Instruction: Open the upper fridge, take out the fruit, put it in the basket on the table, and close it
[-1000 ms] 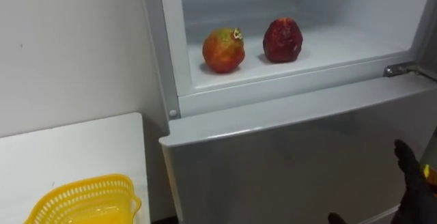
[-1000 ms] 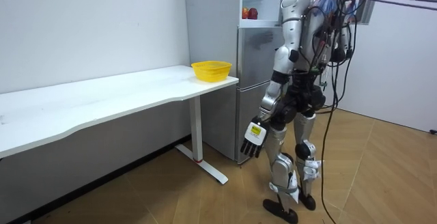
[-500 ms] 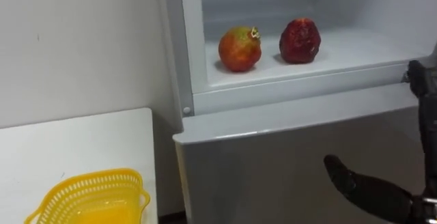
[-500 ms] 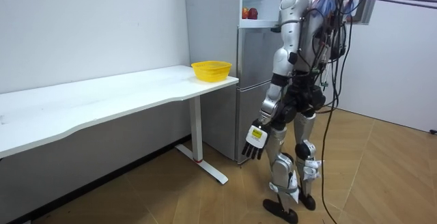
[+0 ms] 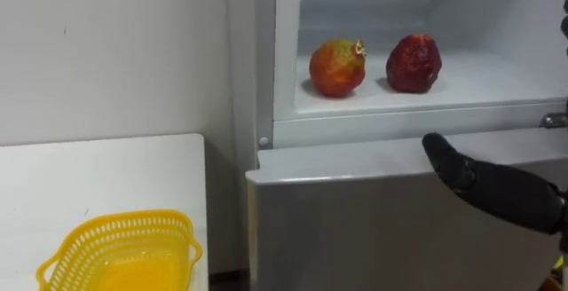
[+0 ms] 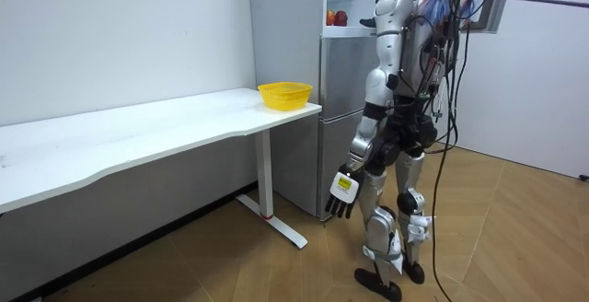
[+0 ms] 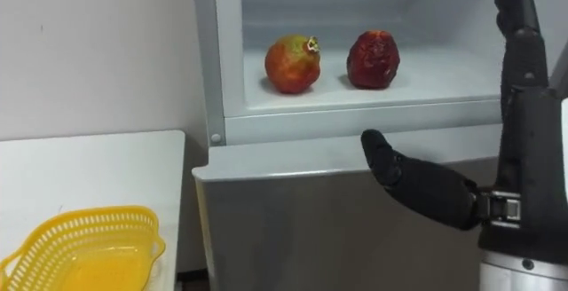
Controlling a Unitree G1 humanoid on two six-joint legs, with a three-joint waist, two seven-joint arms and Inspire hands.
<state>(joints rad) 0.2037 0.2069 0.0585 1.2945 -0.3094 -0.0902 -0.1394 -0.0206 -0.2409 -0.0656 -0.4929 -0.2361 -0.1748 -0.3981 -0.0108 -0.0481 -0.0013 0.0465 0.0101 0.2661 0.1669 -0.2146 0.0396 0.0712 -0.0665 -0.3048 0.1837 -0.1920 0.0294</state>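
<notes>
Holds right hand (image 7: 525,140) upright before the open upper fridge compartment (image 7: 355,114), fingers (image 7: 513,16) straight, thumb spread, grasping nothing. Lets left hand (image 6: 341,191) hang by the thigh, fingers loose.

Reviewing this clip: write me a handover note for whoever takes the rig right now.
Right hand: open, raised in front of the open upper fridge compartment, holding nothing.
Left hand: open, hanging beside the thigh.
Things: orange-red pomegranate and dark red fruit sit apart on the shelf, untouched.
Done: compartment stands open.
Left: reach in, grasp a fruit, bring it out; the yellow basket on the white table is probably the drop point.
</notes>
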